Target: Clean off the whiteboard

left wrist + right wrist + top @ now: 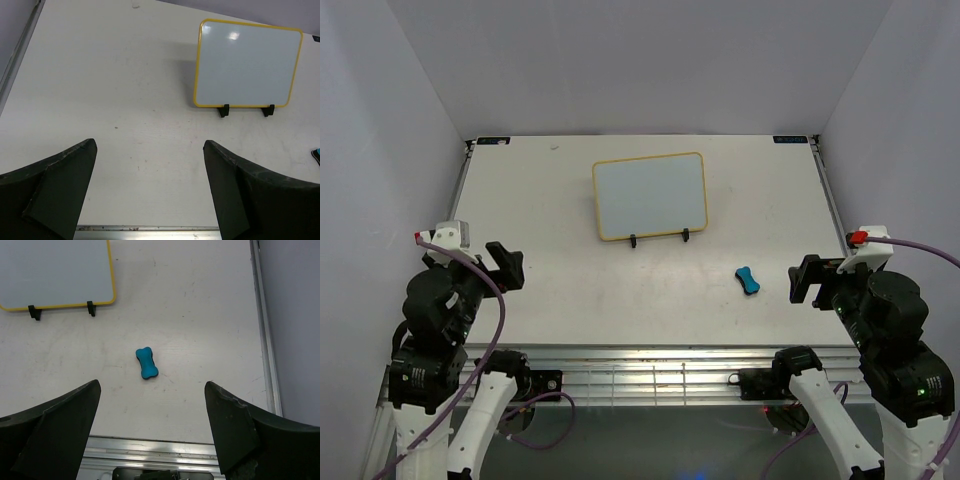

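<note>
The whiteboard point(650, 195) with a yellow frame leans on a black stand at the table's middle back. Its face looks blank, with no writing, in the left wrist view point(247, 62) and the right wrist view point(55, 270). A blue bone-shaped eraser point(748, 280) lies on the table to the board's right front; it also shows in the right wrist view point(146, 363). My left gripper point(510, 265) is open and empty at the near left. My right gripper point(805, 280) is open and empty just right of the eraser.
The white table point(570, 290) ends in a metal rail along its near edge point(650, 355). Purple walls close in the sides and back. The stand's two black feet point(660, 238) stick out in front of the board.
</note>
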Robot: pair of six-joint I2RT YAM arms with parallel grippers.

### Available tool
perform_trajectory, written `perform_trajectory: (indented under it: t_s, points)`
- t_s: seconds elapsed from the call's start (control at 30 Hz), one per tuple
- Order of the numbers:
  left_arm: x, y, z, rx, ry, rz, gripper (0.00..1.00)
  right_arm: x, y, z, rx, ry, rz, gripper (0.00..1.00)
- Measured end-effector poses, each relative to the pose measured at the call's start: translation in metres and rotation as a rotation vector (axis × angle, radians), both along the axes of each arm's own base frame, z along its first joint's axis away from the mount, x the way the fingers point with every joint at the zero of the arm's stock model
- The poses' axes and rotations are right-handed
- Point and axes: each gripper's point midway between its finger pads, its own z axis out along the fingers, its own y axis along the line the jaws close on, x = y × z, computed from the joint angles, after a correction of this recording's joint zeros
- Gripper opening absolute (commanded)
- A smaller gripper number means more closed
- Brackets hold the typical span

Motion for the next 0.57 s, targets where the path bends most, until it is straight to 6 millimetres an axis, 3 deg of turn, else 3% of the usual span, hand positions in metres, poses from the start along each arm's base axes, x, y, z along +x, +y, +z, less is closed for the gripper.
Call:
perform_trajectory:
  t_s: [0.57]
  points:
    - [-0.0069, 0.0021, 0.0034, 0.015, -0.031, -0.003, 0.98, -0.001, 0.0008, -0.0035, -0.003, 0.017, 0.006, 0.9]
